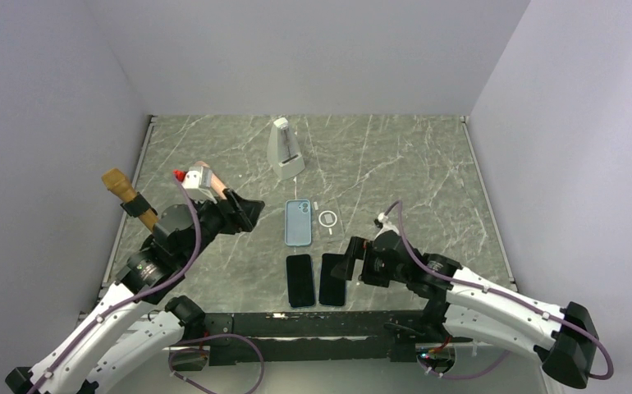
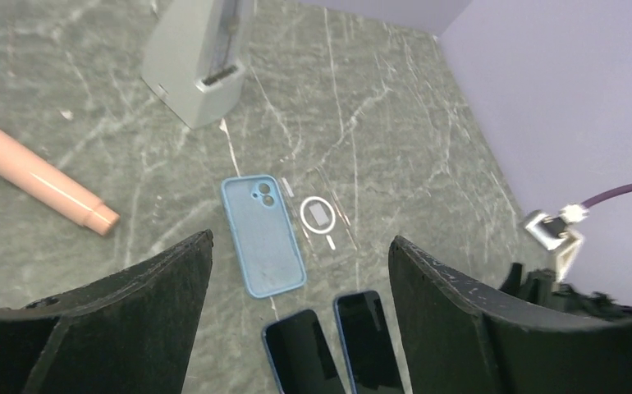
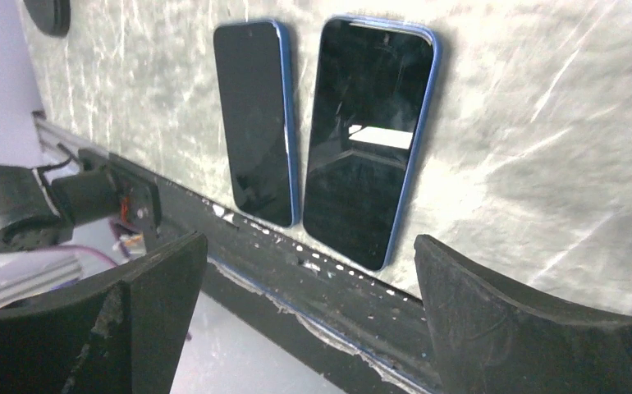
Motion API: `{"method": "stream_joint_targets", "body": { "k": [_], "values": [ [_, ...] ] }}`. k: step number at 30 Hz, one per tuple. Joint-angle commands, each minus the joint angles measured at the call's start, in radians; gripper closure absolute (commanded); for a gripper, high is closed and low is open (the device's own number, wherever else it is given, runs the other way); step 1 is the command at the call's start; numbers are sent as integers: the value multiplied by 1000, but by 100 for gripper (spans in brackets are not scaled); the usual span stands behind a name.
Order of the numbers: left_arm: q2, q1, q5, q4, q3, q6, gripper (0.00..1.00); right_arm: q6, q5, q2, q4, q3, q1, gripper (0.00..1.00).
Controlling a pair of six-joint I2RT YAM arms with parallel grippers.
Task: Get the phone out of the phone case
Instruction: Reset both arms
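A light blue phone case [image 1: 297,222] lies open side up at the table's middle, its camera cutout at the far end; it also shows in the left wrist view [image 2: 262,234]. No phone is inside it. Two dark phones with blue edges lie screen up near the front edge, the left phone [image 1: 299,280] [image 3: 255,123] and the right phone [image 1: 332,279] [image 3: 370,139]. My left gripper [image 1: 249,215] [image 2: 300,238] is open and empty, left of the case and above the table. My right gripper [image 1: 345,264] [image 3: 309,242] is open and empty, by the right phone's right edge.
A clear case with a white ring [image 1: 327,219] [image 2: 319,215] lies right of the blue case. A grey stand [image 1: 284,150] [image 2: 202,70] stands behind. A pink tube [image 1: 204,178] [image 2: 42,180] and a brown-handled tool [image 1: 124,191] lie at the left. The black front rail [image 3: 337,287] runs along the near edge.
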Motion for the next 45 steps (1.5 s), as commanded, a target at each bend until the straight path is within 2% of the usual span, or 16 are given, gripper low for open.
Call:
{"method": "stream_joint_targets", "body": {
  "k": [1, 9, 11, 14, 21, 27, 33, 42, 44, 45],
  "values": [
    [-22, 4, -102, -46, 94, 94, 17, -148, 205, 11, -165, 190, -24, 0],
    [-79, 5, -285, -75, 258, 294, 11, -445, 676, 153, -360, 745, -63, 0],
    [-93, 4, -336, -80, 313, 349, 9, -517, 770, 188, -362, 865, -63, 0],
    [-115, 5, -390, -71, 381, 436, 7, -640, 849, 194, -288, 962, -63, 0],
    [-167, 4, -469, 15, 443, 635, 2, -870, 885, 96, -43, 1034, -63, 0],
    [-193, 5, -509, 58, 506, 726, 1, -1016, 887, -22, 176, 982, -63, 0],
    [-222, 4, -511, 103, 487, 746, 1, -1027, 860, -65, 209, 960, -63, 0],
    [-213, 3, -504, 74, 475, 708, 0, -1018, 851, -73, 190, 950, -63, 0],
    [-209, 3, -500, 75, 475, 703, 1, -1063, 851, -72, 213, 918, -63, 0],
    [-206, 3, -498, 69, 478, 700, 1, -1042, 871, -61, 174, 936, -64, 0]
  ]
}}
